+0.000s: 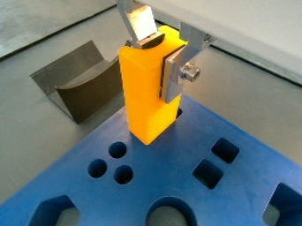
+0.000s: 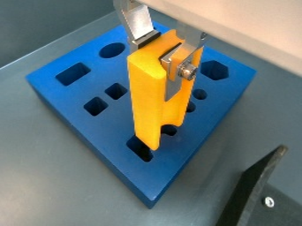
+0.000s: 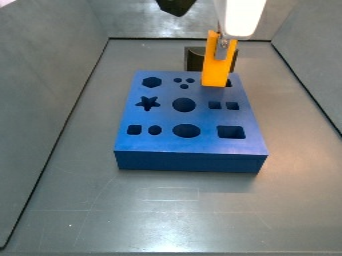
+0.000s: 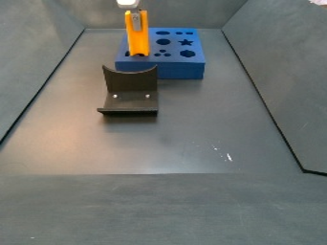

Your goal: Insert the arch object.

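Above the blue board's (image 2: 83, 106) edge hole, the tool (image 2: 165, 53) pinches the arch object (image 2: 154, 97); keep it upright, lowering slowly.

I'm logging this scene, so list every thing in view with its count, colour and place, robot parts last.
Arch object: one, bright orange, held upright in the gripper, its lower end at the blue board's edge.
Board: one, blue, with shaped holes, on the grey floor.
Fixture: one, dark grey, on the floor beside the board.
Floor: one, grey, walled enclosure.
Gripper: one, silver fingers, above the board's edge, shut on the arch object.
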Available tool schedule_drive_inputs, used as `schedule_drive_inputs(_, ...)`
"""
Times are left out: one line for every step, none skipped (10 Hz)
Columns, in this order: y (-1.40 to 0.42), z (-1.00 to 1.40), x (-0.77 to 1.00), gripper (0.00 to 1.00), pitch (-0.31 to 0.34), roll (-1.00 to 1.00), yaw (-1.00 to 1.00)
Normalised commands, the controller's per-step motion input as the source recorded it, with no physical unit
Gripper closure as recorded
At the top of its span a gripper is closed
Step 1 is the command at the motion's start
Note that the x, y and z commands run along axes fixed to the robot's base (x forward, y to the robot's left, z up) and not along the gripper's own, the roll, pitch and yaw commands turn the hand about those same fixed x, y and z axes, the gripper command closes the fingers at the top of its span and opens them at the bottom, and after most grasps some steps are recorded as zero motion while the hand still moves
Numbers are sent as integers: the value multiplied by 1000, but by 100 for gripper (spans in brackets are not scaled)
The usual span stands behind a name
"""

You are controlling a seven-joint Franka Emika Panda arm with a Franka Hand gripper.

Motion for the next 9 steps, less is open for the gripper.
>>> schedule_drive_inputs(0,-280,403,100,1,61,223)
schedule_drive_inputs(0,-274,420,100,4,63,74)
schedule_drive_inputs(0,-269,371,100,0,53,0)
schedule_drive_inputs(-49,-251,240,100,0,0,-111)
schedule_drive_inputs(-63,-263,106,100,-50,0,-151)
schedule_drive_inputs(-23,-323,0,100,-120,0,-51)
schedule_drive_inputs(-29,-331,-91,100,-140,0,0)
schedule_drive_inputs(-74,-354,-226,100,-234,60,334)
schedule_drive_inputs(-169,-314,-209,100,-241,143,654)
